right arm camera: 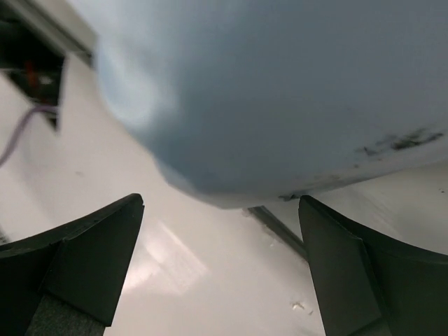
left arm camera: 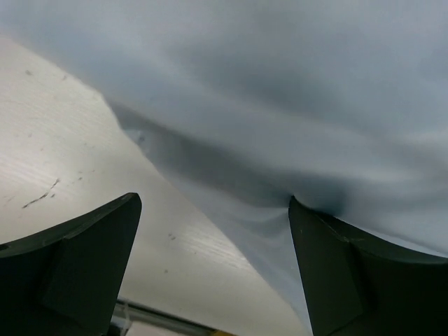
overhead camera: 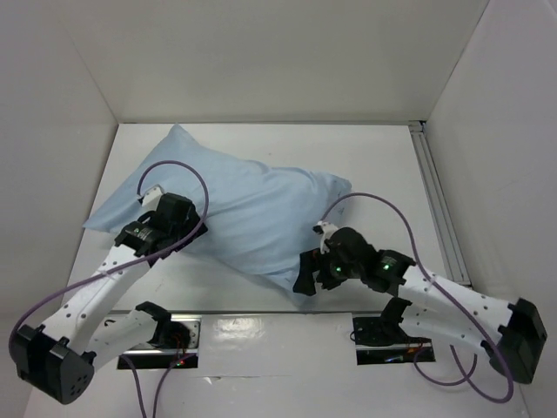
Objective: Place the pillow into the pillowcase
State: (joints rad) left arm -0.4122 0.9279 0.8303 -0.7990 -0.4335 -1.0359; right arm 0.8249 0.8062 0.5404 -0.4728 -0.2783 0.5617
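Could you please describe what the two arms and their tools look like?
Both the left arm and right arm have white tubular links with black joints. A purple cable loops from each. The left tool and right tool have two dark wedge-shaped fingers. Small green lights glow on the right wrist.

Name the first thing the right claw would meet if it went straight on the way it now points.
The light blue pillowcase: its bulging near corner lies just ahead of the open right claw, probably close, though depth is unclear.
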